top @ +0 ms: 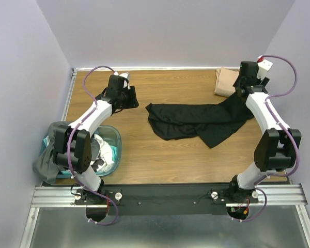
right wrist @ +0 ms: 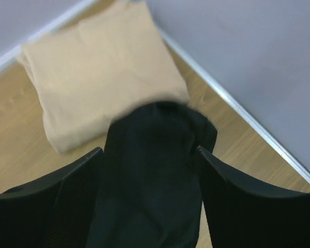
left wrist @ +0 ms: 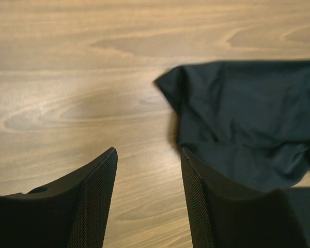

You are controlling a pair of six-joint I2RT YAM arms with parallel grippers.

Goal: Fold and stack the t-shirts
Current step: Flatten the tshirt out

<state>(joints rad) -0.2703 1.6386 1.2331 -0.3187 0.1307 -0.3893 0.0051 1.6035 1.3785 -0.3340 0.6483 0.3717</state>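
A black t-shirt (top: pixel 196 121) lies crumpled and spread across the middle of the table. One end of it reaches up to my right gripper (top: pixel 241 90). In the right wrist view, my right gripper (right wrist: pixel 149 152) has its jaws wide apart, and the black cloth (right wrist: pixel 155 170) lies between the fingers. A folded tan-beige t-shirt (top: pixel 226 81) lies just beyond it in the back right corner, and it also shows in the right wrist view (right wrist: pixel 98 67). My left gripper (top: pixel 132 97) is open and empty over bare wood. It sits just left of the black shirt's left edge (left wrist: pixel 237 119).
A teal plastic tub (top: pixel 115 138) stands at the near left, holding white and dark cloth. A grey shirt (top: pixel 44 163) hangs over its left side. The purple walls and a white skirting (right wrist: pixel 237 108) run close behind the tan shirt.
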